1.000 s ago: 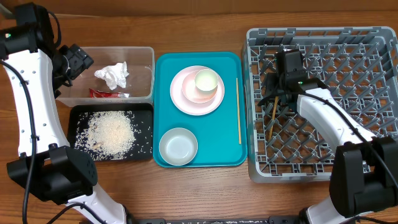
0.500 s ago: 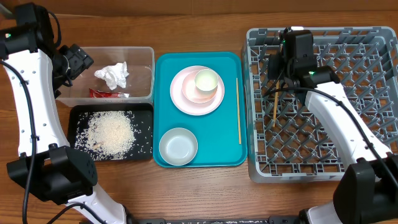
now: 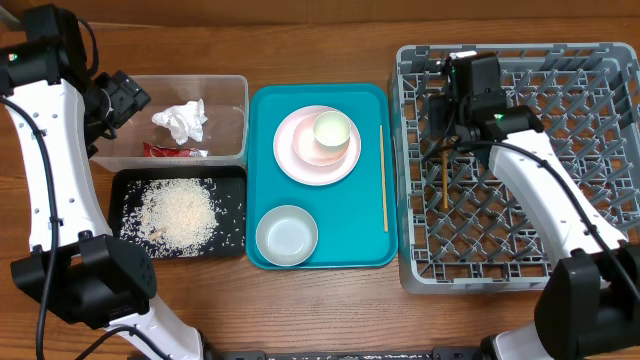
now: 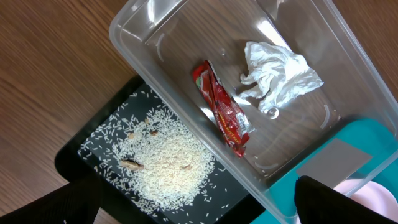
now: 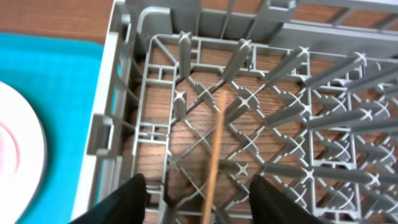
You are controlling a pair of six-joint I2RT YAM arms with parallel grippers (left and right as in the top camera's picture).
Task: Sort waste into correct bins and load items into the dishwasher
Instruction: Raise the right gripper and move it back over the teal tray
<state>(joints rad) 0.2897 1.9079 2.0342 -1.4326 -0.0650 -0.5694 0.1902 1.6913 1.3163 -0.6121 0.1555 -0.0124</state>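
A wooden desk (image 3: pixel 320 300) carries the grey rack (image 3: pixel 520 275) at right. The right fingers (image 5: pixel 127 199) stand apart over its far-left corner, holding nothing; one chopstick (image 3: pixel 445 180) lies free between them on the rack's grid. The other chopstick (image 3: pixel 383 180) lies on the teal tray (image 3: pixel 355 225), beside plates (image 3: pixel 300 160), cup (image 3: pixel 332 131) and bowl (image 3: pixel 287 235). The left fingers (image 4: pixel 336 199) are spread wide and empty above the tub (image 3: pixel 235 85) holding tissue (image 3: pixel 182 120) and wrapper (image 3: pixel 170 151). Rice (image 3: pixel 178 212) lies in the black tray (image 3: pixel 118 180).
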